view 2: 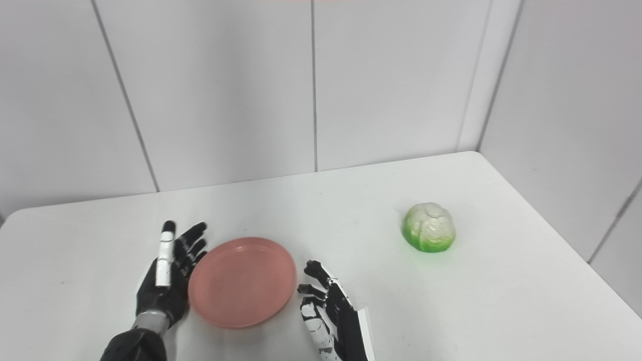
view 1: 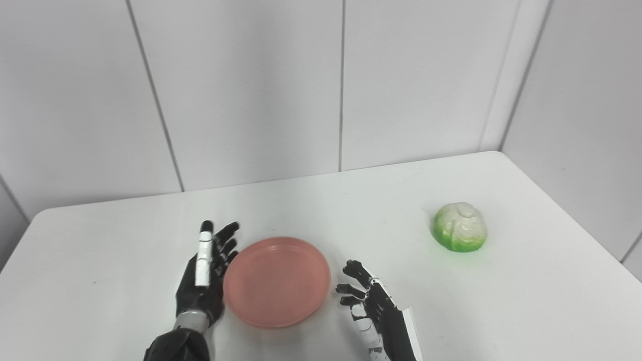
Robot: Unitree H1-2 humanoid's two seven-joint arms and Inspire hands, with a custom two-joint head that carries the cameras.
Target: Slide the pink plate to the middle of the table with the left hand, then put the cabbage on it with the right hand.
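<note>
Sliding step: the pink plate [view 1: 277, 282] lies flat on the white surface [view 1: 100, 260], near the front and slightly left of centre, so the push looks nearly finished or just short of it
Left hand: the left hand [view 1: 204, 273] stands edge-on just beside the plate's left rim, fingers straight and apart, holding nothing; whether it touches the rim I cannot tell
Right hand: the right hand [view 1: 368, 306] waits near the plate's right side, fingers loosely curled and spread, empty, a small gap between it and the rim
Cabbage: the cabbage [view 1: 460, 226] sits alone on the right of the surface, farther back than the plate, well apart from both hands
Doing it well: keep the left palm low against the rim and push gently rightward and away, so the plate glides flat without tipping or spinning
Watch for: the right hand stands in the plate's path; better to lift it clear toward the cabbage first
Grasp ahead: the cabbage is round and may roll, so close on it from above
</note>
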